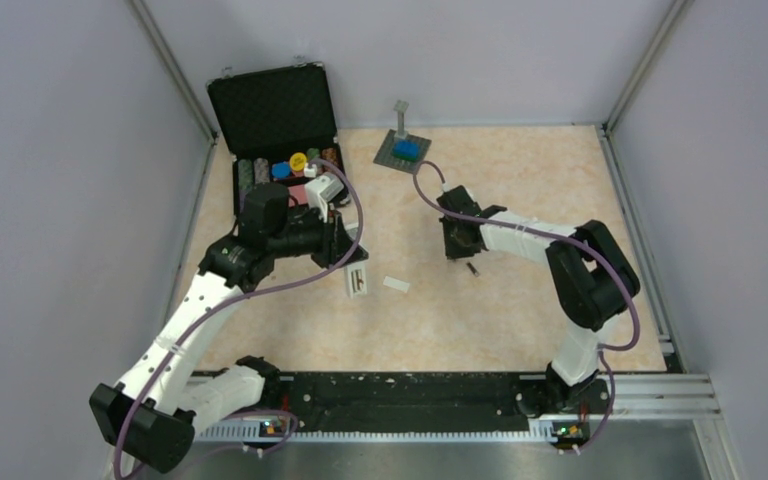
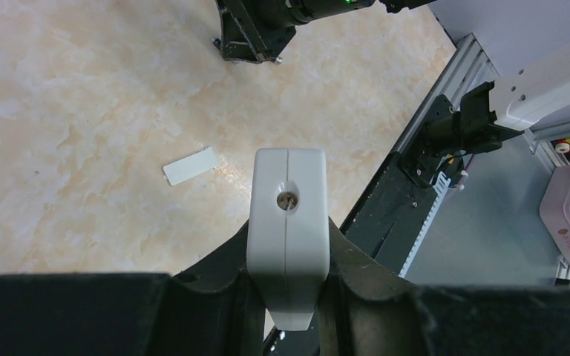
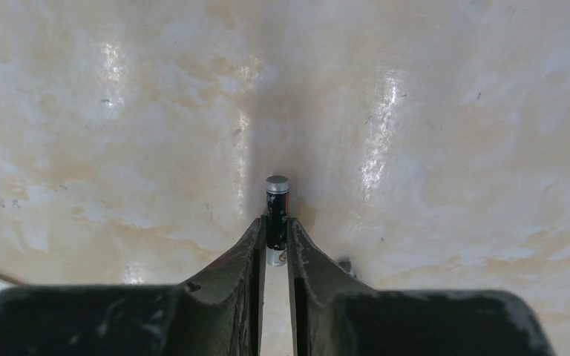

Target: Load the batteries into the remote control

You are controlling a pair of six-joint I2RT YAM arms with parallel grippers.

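Table: a glossy, marbled beige surface. A dropped cell is expected to roll far on it.
Remote control: a smooth white plastic bar with rounded edges. It is clamped by the left gripper and held over the table. It can be twisted in the jaws if it is pushed hard from one side.
Cover plate: a thin, flat white rectangle, laid on the table near the remote (easily knocked away).
Battery: a small dark cylinder with a metal cap, pinched near its lower end by the right gripper. The round, slick body can be squeezed out. A second one cannot be found with certainty.
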